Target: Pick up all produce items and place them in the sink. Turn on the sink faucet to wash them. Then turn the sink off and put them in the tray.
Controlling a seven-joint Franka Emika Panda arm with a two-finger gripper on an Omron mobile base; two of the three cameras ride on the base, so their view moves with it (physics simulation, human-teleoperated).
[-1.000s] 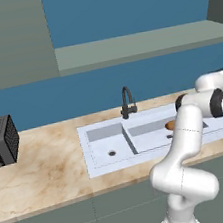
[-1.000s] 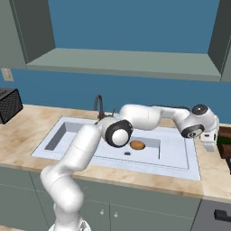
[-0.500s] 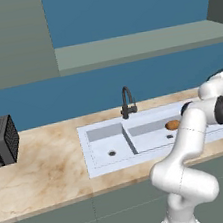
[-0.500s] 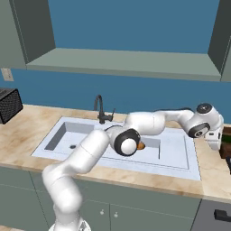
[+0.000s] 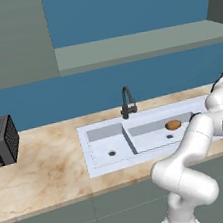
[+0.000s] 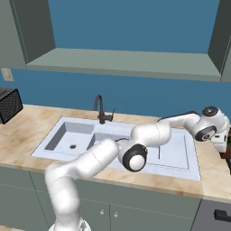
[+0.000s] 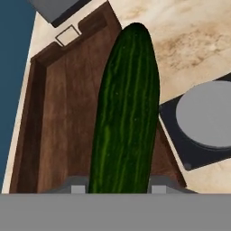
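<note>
- arm stretched far to its right, past the right end of the sink (image 6: 191, 155); the wrist hangs above the table (image 5: 45, 164) at that end, hand pointing down.
- in the left base view the forearm runs off the right edge, so the hand is cut off there; in the right base view the white hand sits at the frame's right edge and the jaws themselves are too small to make out.
- hand view: the cucumber (image 7: 126, 117) stands lengthwise between the two finger tips (image 7: 77, 186), running away from the camera; the jaws are closed on its near end, one tip at each side.
- the cucumber's near end is hidden by the bottom of the view.
- under it lies the brown tray (image 7: 58, 126), its low rim showing along the left and far sides; whether the cucumber touches the tray floor or hangs above it, cannot tell.
- a dark square plate with a grey round disc (image 7: 205, 115) lies just beside the tray, partly cut off.
- potato (image 5: 173, 124) lies in the larger basin, near its drain.
- black faucet (image 5: 127, 101) stands behind the sink, toaster (image 5: 0, 140) at the far left of the table.
</note>
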